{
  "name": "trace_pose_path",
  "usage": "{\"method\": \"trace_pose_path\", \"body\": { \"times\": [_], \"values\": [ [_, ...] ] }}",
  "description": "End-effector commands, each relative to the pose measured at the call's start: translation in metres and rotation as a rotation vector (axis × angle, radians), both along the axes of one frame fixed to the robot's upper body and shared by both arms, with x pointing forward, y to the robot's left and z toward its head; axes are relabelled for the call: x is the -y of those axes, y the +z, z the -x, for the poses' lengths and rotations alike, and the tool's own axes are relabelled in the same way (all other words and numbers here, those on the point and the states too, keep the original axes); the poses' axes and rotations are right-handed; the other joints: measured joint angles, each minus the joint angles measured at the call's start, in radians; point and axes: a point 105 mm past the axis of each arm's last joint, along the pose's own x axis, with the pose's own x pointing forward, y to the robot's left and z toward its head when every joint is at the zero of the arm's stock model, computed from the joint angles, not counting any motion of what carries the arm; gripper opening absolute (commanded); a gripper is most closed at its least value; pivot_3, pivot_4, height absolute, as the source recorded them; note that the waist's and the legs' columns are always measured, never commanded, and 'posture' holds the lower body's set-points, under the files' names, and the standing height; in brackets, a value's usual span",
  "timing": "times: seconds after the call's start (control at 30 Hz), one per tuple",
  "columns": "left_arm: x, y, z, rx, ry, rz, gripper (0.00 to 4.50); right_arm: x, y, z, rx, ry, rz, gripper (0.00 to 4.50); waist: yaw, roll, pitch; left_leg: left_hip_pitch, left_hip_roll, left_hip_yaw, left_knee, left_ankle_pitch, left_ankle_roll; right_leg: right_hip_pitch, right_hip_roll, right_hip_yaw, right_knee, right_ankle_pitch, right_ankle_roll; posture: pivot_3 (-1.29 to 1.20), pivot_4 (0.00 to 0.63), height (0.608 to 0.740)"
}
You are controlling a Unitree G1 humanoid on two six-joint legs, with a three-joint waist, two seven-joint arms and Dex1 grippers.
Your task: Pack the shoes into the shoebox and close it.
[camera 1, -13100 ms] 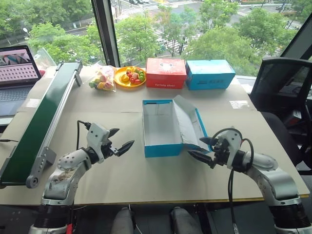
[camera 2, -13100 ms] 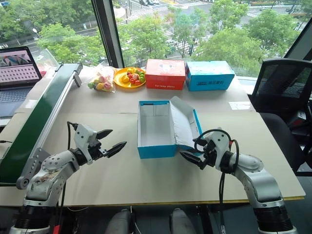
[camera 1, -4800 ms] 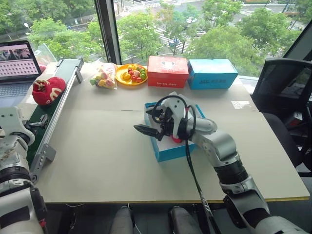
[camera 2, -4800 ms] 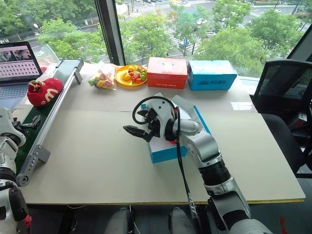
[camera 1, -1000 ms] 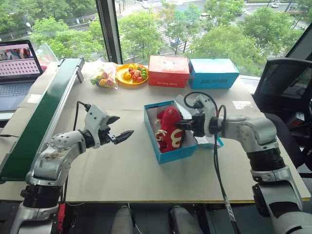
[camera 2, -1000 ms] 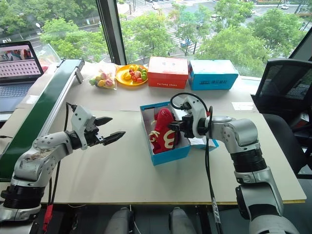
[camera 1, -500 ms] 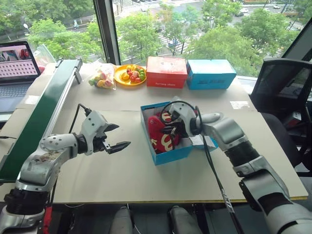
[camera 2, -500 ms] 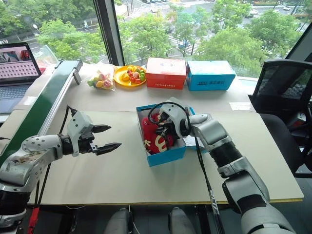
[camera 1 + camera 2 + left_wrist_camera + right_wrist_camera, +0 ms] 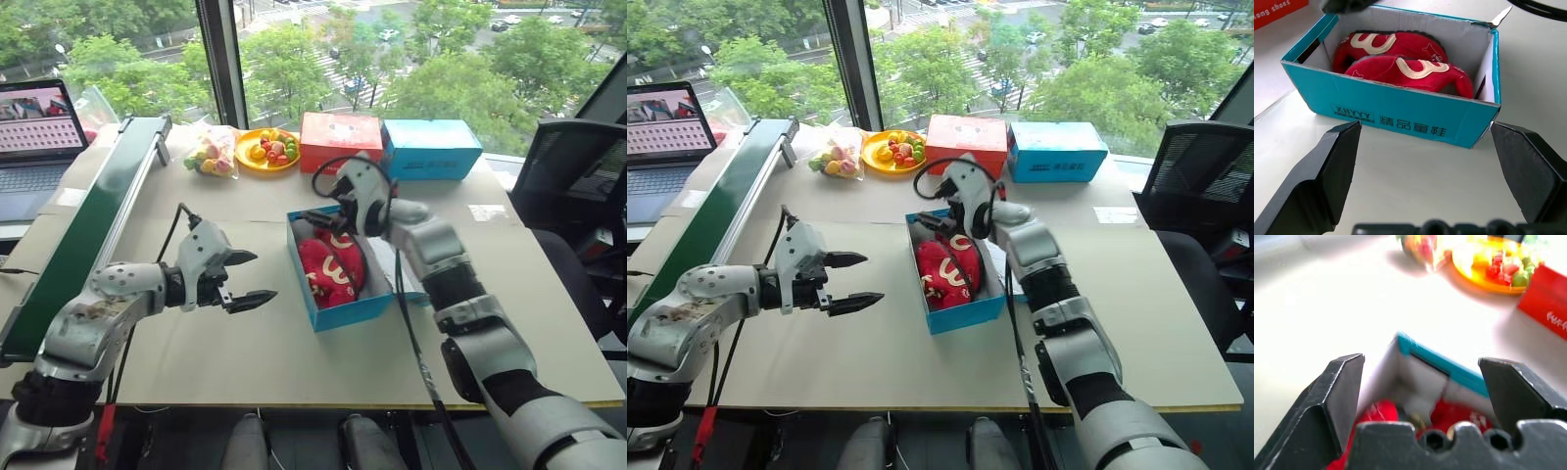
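both shoes (image 9: 329, 269) lie side by side inside the shoebox (image 9: 345, 311), which sits near the middle of the table (image 9: 245, 343); from the left wrist view the pair sits below the rim, striped sides up, one shoe against the far wall and the other towards the near wall; the packing part of the task reads as done, with the closing left to do.

the right gripper (image 9: 933, 225) hangs above the far end of the box, fingers spread wide and holding nothing; the right wrist view looks down past both black fingers onto the blue rim and the red shoes beneath, with clear air between. the left gripper (image 9: 247, 278) is held off the near-left side of the box, well apart from it, fingers likewise wide and empty, pointed at the box's long printed side.

the lid flap (image 9: 384, 279) lies folded out on the right side of the box, mostly hidden behind the right forearm; its hinge appears to run along the right long wall.

recommendation for the step in hand: bring the right gripper round outside the flap, catch its free edge from beneath and swing it over towards the left; steady the left wall with the left gripper so the light box does not slide; check that no shoe stands above the rim before pressing down; risk noted: the cable at the right wrist hangs near the box.
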Motion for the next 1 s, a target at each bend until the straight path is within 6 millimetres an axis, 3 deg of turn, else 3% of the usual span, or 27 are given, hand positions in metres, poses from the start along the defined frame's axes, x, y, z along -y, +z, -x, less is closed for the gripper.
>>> {"method": "trace_pose_path", "body": {
  "times": [0.03,0.1,0.17,0.33,0.5,0.57,0.63,0.7,0.87,1.0],
  "values": [
    [0.005,0.014,-0.007,0.042,-0.074,-0.012,4.50,0.031,0.037,0.064,0.044,0.161,-0.008,4.48,0.016,0.000,0.000,-0.001,0.000,0.000,0.000,0.000,0.000,0.000,0.000,0.000,0.000,-0.001,0.000,0.00,0.150,0.740],
    [0.006,0.018,-0.013,0.056,-0.084,-0.014,4.50,0.056,0.028,0.088,0.044,0.173,0.123,4.48,0.025,0.000,0.000,0.000,0.000,0.000,0.001,0.000,0.000,0.001,0.000,-0.001,-0.001,-0.001,0.000,0.00,0.150,0.740],
    [0.007,0.022,-0.021,0.065,-0.094,-0.008,4.50,0.083,0.020,0.101,-0.047,0.113,0.160,3.97,0.035,0.000,0.000,0.001,-0.001,0.000,0.002,0.000,0.000,0.002,-0.001,-0.001,-0.001,-0.002,0.000,0.00,0.150,0.740],
    [0.011,0.023,-0.034,0.075,-0.139,-0.029,4.50,0.113,-0.013,0.138,-0.207,0.072,0.216,2.38,0.021,0.000,0.000,0.002,-0.001,-0.001,0.003,0.000,0.000,0.003,0.000,0.000,0.000,-0.004,-0.001,0.00,0.150,0.740],
    [0.019,0.023,-0.041,0.082,-0.172,-0.040,4.50,0.126,-0.065,0.131,-0.323,-0.083,0.157,0.72,0.003,0.000,0.000,0.003,-0.001,-0.002,0.003,0.000,0.001,0.005,0.000,0.001,0.000,-0.005,-0.001,0.00,0.150,0.740],
    [0.020,0.024,-0.042,0.085,-0.178,-0.041,4.50,0.121,-0.083,0.132,-0.372,-0.083,0.087,0.02,0.003,0.000,0.000,0.003,-0.001,-0.002,0.004,0.000,0.001,0.004,0.000,0.001,0.001,-0.005,0.000,0.00,0.150,0.740],
    [0.016,0.024,-0.040,0.090,-0.186,-0.071,4.50,0.119,-0.108,0.136,-0.449,-0.099,-0.059,0.02,0.006,-0.002,-0.001,0.003,-0.001,-0.003,0.005,0.000,0.001,0.005,0.001,0.000,0.002,-0.005,0.000,0.00,0.150,0.740],
    [0.010,0.025,-0.040,0.091,-0.178,-0.094,4.50,0.126,-0.120,0.130,-0.482,-0.161,-0.195,0.02,0.008,-0.002,-0.001,0.003,-0.001,-0.004,0.004,0.000,0.001,0.005,0.001,0.000,0.002,-0.009,0.006,0.00,0.150,0.740],
    [-0.002,0.032,-0.038,0.102,-0.141,-0.118,4.50,0.144,-0.154,0.104,-0.494,-0.324,-0.323,0.02,0.008,0.000,0.000,0.003,-0.002,-0.003,0.007,0.000,0.001,0.005,0.000,0.000,0.004,-0.009,0.007,0.00,0.150,0.740],
    [-0.004,0.033,-0.036,0.109,-0.128,-0.121,4.50,0.158,-0.168,0.083,-0.424,-0.441,-0.380,0.02,0.008,0.000,0.000,0.004,-0.002,-0.003,0.007,0.000,0.001,0.005,0.000,0.000,0.006,-0.009,0.007,0.00,0.150,0.740]
  ]
}}
